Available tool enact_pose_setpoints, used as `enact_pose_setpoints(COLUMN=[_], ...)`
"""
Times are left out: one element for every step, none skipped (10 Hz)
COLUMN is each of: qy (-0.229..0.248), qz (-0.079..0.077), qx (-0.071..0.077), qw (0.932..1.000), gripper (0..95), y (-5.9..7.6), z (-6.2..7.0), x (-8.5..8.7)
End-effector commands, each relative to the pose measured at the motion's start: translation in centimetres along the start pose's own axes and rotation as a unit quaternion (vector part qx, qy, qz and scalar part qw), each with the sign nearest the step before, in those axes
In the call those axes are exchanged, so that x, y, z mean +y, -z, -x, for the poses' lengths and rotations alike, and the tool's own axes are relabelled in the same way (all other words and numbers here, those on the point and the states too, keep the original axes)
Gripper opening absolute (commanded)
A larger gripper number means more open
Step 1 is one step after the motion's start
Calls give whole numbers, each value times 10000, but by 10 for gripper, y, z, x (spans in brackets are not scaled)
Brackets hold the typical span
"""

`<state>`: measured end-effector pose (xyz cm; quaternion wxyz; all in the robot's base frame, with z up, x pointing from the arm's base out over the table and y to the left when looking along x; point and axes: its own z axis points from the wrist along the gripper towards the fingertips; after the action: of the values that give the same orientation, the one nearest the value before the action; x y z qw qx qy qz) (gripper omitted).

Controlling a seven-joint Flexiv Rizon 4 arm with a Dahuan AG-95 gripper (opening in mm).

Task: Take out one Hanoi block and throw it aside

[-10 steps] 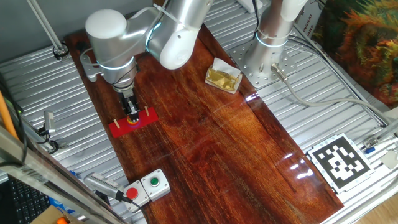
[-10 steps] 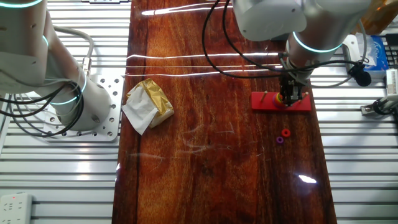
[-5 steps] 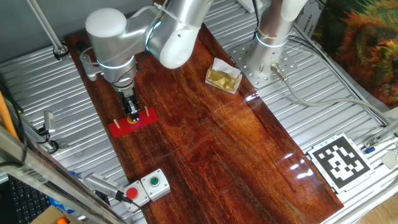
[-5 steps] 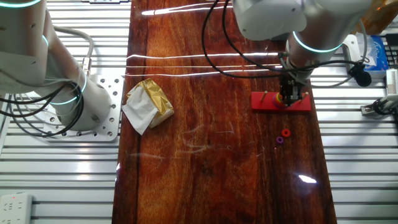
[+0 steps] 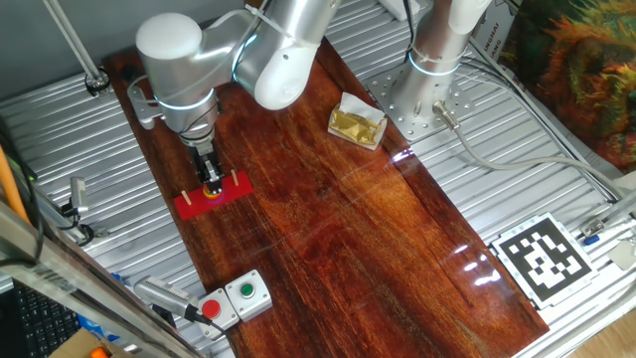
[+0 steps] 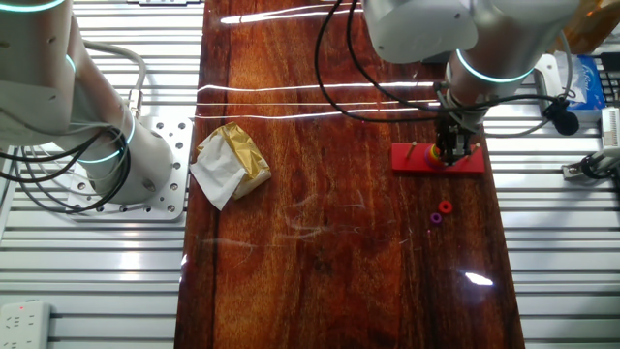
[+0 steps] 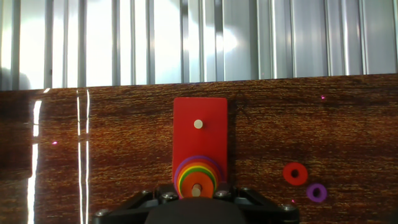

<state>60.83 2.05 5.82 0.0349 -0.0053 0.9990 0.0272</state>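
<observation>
Arm shell (image 5: pixel 268 50): my links are smooth silver-grey, rounded at the joints, glossy under the light.
Joint rings (image 6: pixel 489 70): thin pale cyan bands glow where my segments meet.
Cables (image 6: pixel 363 68): black leads loop off my wrist.
Gripper (image 5: pixel 210 179): narrow, black, slim fingers.
Gripper body (image 7: pixel 196 210): matte black housing, small round screws along its upper edge.
</observation>
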Motion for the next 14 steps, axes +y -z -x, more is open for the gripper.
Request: enact_pose_setpoints(qy=[8,14,17,16,12,16,21,43,56,64,66,75,83,77], qz=[-11,-17,-22,-36,-35,-30,-32,-39,-36,-36,-33,-31,-35,-35], qx=[-9,-18,-18,-6,19,30,46,68,108,128,131,130,158,207], qw=[10000,10000,10000,10000,10000,10000,10000,10000,9999,9999,9999,9999,9998,9998], gripper=[190,190,190,190,190,190,190,190,190,190,190,190,190,190], y=[0,0,0,0,1,2,3,5,11,13,13,14,16,19], z=[0,0,0,0,1,1,2,3,5,5,6,6,6,7], x=[0,0,0,0,0,0,0,-1,-1,-1,-1,-1,-1,-1])
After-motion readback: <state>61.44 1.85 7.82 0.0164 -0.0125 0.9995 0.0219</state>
